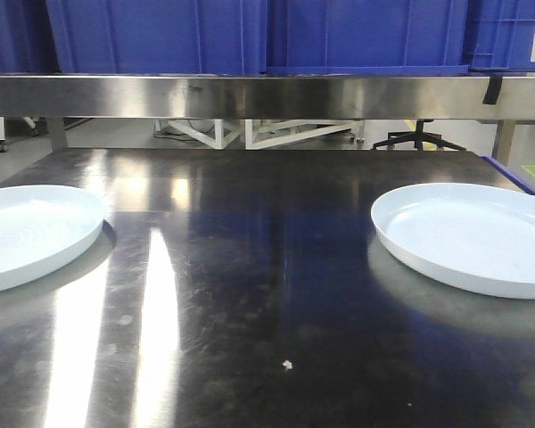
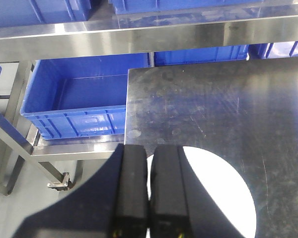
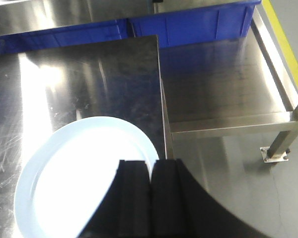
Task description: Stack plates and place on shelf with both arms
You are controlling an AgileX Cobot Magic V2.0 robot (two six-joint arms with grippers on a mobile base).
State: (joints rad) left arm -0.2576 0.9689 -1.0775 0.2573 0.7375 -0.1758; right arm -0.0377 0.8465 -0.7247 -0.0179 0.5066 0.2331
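Two pale blue-white plates lie apart on the dark steel table (image 1: pixel 276 267). The left plate (image 1: pixel 27 234) is at the table's left edge, the right plate (image 1: pixel 481 236) at its right edge. Neither arm shows in the front view. My left gripper (image 2: pixel 150 148) is shut, empty, hovering above the left plate (image 2: pixel 223 193) near its left rim. My right gripper (image 3: pixel 151 162) is shut too, holding nothing, above the right plate's (image 3: pixel 74 168) right rim. The steel shelf (image 1: pixel 267 95) runs across the back above the table.
Blue crates (image 1: pixel 250 36) stand in a row on the shelf. Left of the table a blue crate (image 2: pixel 74 104) sits on a low steel rack. Right of the table is a lower steel tray surface (image 3: pixel 223 89) with more blue crates (image 3: pixel 198 22) behind it.
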